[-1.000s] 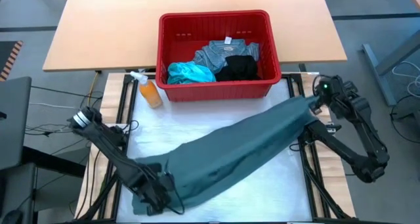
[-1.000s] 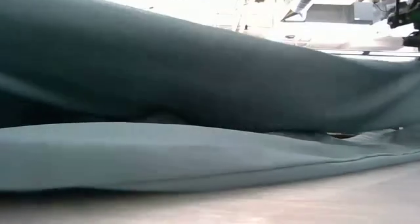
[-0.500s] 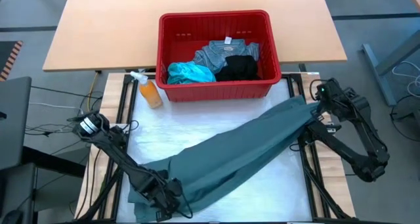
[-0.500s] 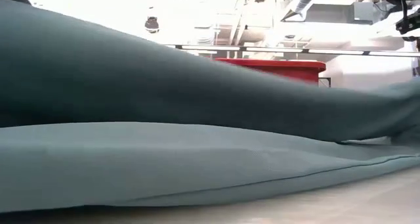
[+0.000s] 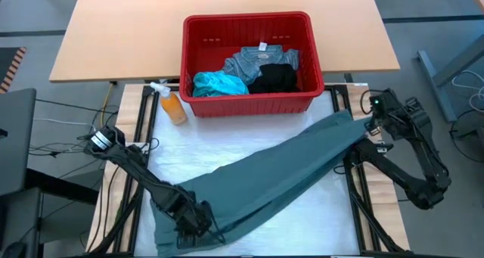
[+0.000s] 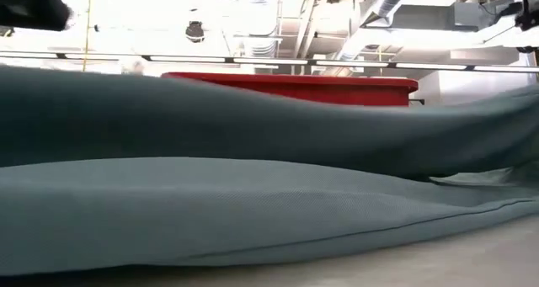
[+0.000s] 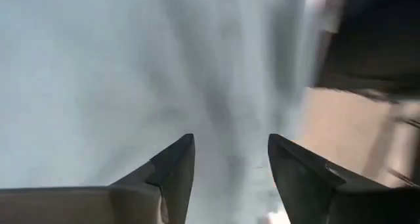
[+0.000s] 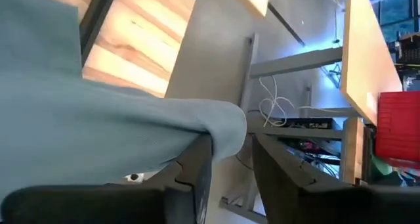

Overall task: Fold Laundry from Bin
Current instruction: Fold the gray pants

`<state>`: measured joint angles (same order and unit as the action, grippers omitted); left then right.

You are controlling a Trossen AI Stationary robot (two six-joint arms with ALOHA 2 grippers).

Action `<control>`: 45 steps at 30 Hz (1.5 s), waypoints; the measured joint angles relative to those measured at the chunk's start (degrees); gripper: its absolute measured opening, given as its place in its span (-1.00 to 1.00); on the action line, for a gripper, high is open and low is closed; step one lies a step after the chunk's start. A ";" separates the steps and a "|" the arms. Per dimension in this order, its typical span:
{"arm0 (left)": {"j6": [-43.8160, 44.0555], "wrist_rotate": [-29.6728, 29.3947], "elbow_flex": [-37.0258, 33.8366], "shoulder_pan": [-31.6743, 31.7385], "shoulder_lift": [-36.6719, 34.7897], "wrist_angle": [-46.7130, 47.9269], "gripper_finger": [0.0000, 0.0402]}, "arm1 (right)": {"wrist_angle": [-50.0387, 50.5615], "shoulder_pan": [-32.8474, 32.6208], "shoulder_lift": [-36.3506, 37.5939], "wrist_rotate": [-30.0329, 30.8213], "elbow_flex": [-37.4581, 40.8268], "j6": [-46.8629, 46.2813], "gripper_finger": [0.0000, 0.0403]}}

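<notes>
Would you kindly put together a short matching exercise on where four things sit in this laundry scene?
Things:
1. grey-green garment
2. turquoise garment
3. orange spray bottle
4. black garment

Places:
A. standing outside the red bin, by its left corner
B. spread slantwise across the white work surface
C. inside the bin, on its left side
D. inside the bin, towards its right side

Pairs: 1-B, 2-C, 3-A, 4-D
</notes>
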<state>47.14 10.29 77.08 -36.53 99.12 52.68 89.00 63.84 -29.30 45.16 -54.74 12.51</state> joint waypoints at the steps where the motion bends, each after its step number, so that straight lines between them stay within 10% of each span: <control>1: -0.86 -2.45 0.00 0.44 -0.47 1.94 -0.07 | 0.14 -0.02 0.00 -0.05 -0.68 0.00 -0.32; 6: -5.63 -10.95 0.00 1.94 -1.87 4.88 -0.10 | 0.89 -0.03 -0.54 -3.93 -2.33 0.14 -0.28; 21: -5.68 -6.04 -8.27 2.06 -1.78 3.61 -0.14 | 0.44 1.50 -4.28 -2.86 -2.05 -2.05 0.12; 29: -5.53 -14.17 -9.06 3.04 -7.47 8.41 -0.14 | -7.97 -0.04 -6.10 -33.68 -1.99 -7.12 0.11; 45: 8.59 -9.15 -32.15 0.37 -23.87 -13.36 -0.14 | -28.39 -25.97 -16.02 -50.53 9.23 -13.03 0.10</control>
<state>55.73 1.14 44.93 -36.16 75.25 39.31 60.61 37.87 -45.32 -5.37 -45.52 -0.52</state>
